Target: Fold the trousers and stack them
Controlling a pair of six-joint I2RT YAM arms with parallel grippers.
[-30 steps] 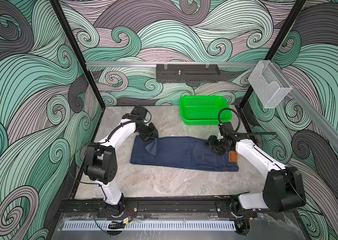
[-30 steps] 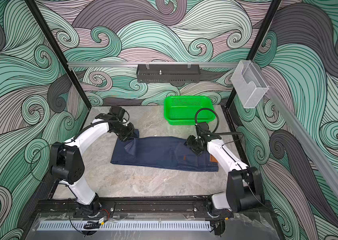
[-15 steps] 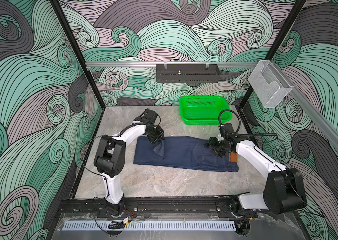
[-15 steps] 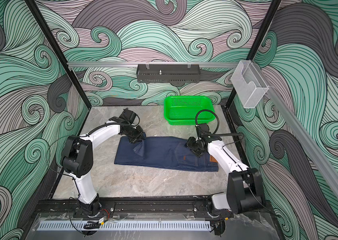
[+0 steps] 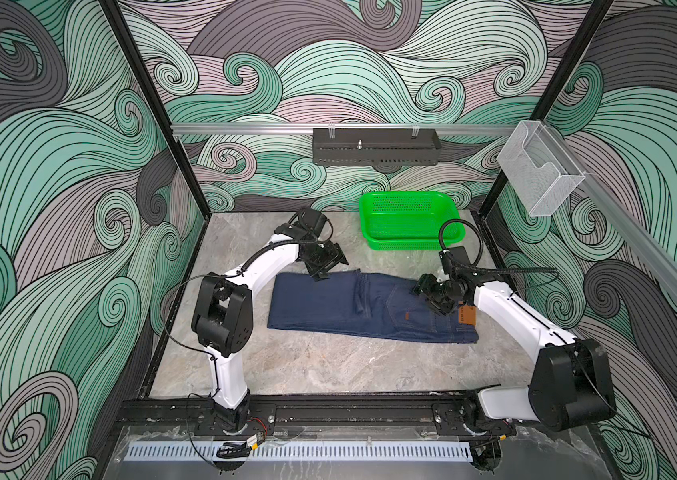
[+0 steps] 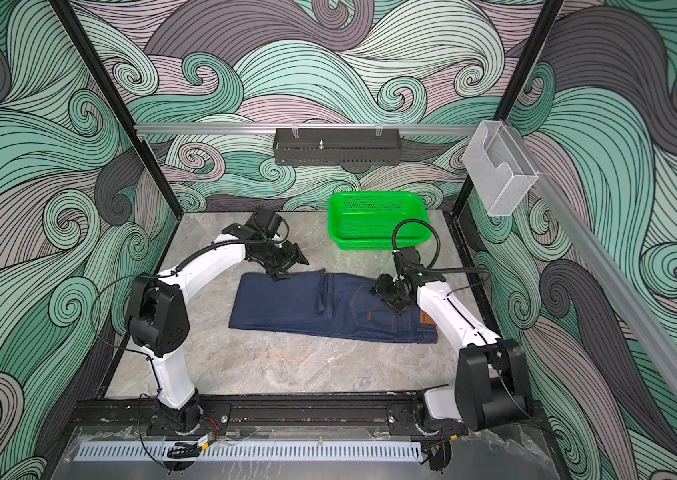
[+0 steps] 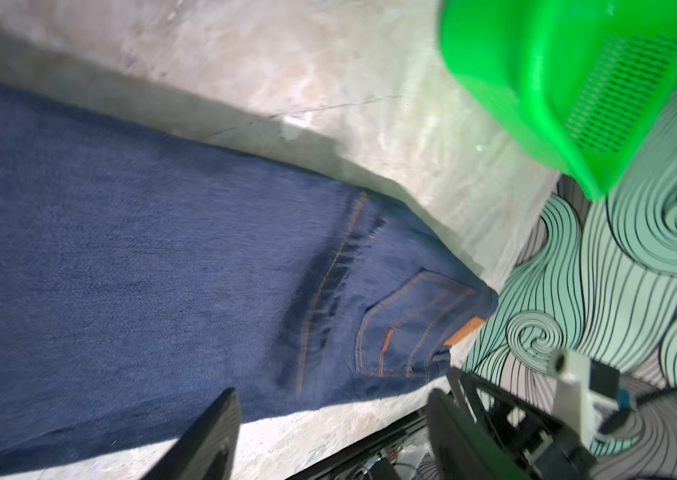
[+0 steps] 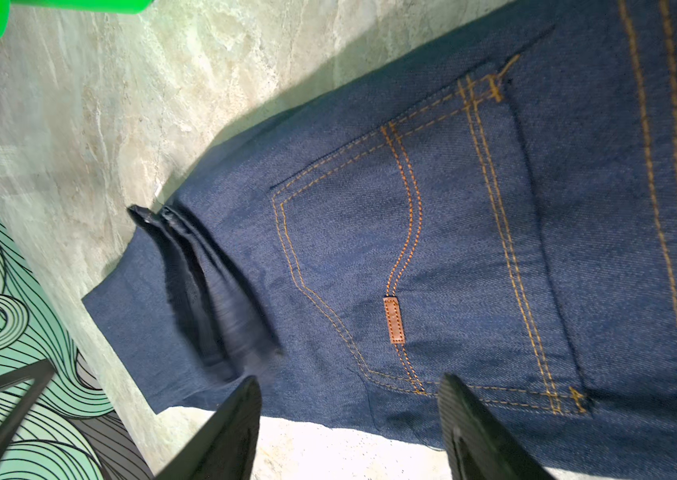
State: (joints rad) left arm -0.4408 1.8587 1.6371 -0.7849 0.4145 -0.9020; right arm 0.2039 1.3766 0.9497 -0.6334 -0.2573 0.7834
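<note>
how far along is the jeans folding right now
Done: the trousers lie flat, legs doubled over, the hem ending beside the back pocket. In hand: nothing; the left gripper and right gripper stand open above the cloth. Left: probably another fold, then stacking; the green basket stands apart behind.

Bare table (image 5: 328, 365) was found in front of the trousers (image 5: 328, 307). Behind the trousers, room was narrowed by the green basket (image 5: 407, 243). Over the trousers, space was taken by the left gripper (image 5: 326, 268) and right gripper (image 5: 429, 296).
</note>
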